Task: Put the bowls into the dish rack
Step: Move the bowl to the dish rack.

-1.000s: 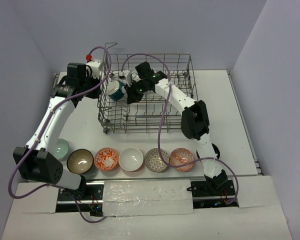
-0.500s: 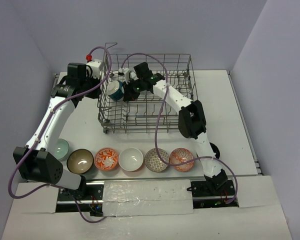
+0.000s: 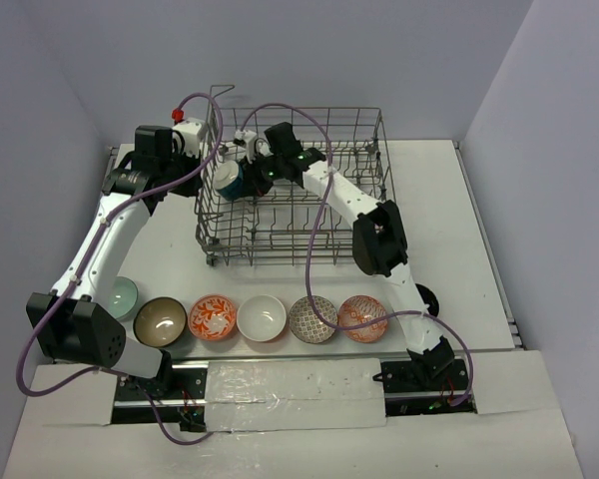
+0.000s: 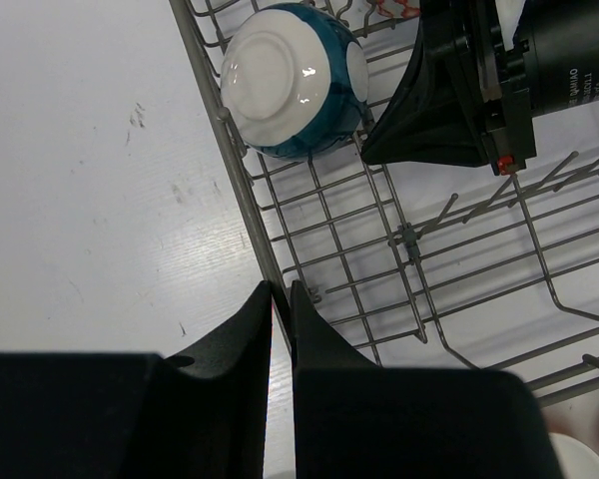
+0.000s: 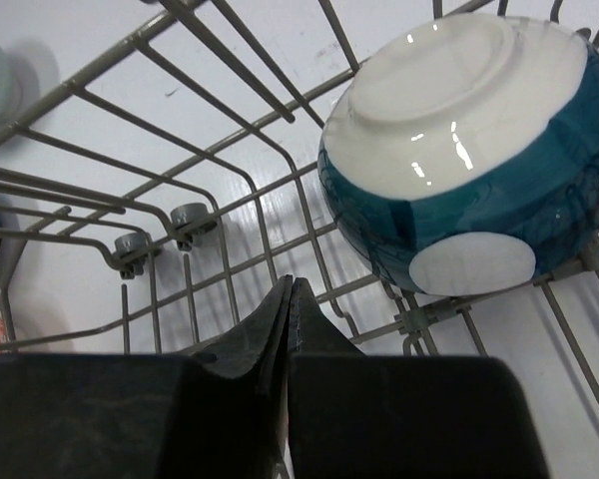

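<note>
A teal bowl (image 3: 229, 180) with a white underside (image 4: 295, 80) lies tipped on its side among the tines at the left end of the dish rack (image 3: 295, 190). My right gripper (image 3: 248, 178) is inside the rack right beside it, shut and empty (image 5: 288, 284), with the bowl (image 5: 469, 170) just ahead to the right. My left gripper (image 3: 206, 150) stands at the rack's left wall, shut on its rim wire (image 4: 282, 289). Several more bowls sit in a row near the front edge: pale green (image 3: 123, 295), brown (image 3: 161, 319), orange-patterned (image 3: 214, 316), white (image 3: 262, 317), grey-patterned (image 3: 312, 318), red-patterned (image 3: 362, 316).
The rack's upright tines (image 4: 409, 239) and side wires (image 5: 180, 215) crowd round both grippers. A dark round thing (image 3: 426, 298) is half hidden behind the right arm. Purple cables loop over the rack. The arm bases stand at the near edge.
The right arm has reached further left and back inside the rack, bringing its shut gripper up beside the teal bowl. The left arm and the bowls on the table have not moved.
</note>
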You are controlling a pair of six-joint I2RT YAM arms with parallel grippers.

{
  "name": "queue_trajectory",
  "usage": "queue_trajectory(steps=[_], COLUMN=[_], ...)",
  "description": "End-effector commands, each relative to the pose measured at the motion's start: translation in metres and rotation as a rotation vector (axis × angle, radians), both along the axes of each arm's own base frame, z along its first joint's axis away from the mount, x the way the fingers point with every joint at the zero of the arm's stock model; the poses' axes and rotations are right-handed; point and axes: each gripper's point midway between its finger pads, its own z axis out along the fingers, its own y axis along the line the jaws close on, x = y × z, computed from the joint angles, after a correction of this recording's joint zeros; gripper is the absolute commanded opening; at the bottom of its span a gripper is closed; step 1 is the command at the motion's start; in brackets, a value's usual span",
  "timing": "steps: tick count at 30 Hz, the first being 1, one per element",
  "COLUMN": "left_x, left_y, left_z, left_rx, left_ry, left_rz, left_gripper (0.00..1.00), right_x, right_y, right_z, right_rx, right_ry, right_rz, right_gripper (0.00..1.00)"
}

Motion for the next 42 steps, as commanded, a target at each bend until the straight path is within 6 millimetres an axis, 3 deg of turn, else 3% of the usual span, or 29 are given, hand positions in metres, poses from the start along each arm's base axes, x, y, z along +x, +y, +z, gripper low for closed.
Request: queue_trajectory(steps=[1, 13, 30, 42], left_x=[0.000, -0.003, -0.011, -0.016], left_y=[-0.003, -0.005, -0.008, -0.009], left_z=[-0.020, -0.020, -0.016, -0.016], left_rx=[0.025, 0.021, 0.013, 0.010], left_ry=[0.040, 0.043, 0.035, 0.034], left_rz=[-0.031, -0.049, -0.078, -0.096], left_gripper=[0.00, 0.00, 0.00, 0.00], right_x=[0.008, 0.029, 0.073, 0.089], right_y=[0.017, 0.020, 0.010, 0.006], right_z=[0.020, 0.001, 0.007, 0.012], right_rx=[0.072, 0.032, 0.005, -0.003], right_ry=[-0.060, -0.099, -0.204, -0.256], right_rz=[0.015, -0.074, -0.284, -0.348], right_gripper=[0.00, 0.00, 0.00, 0.00])
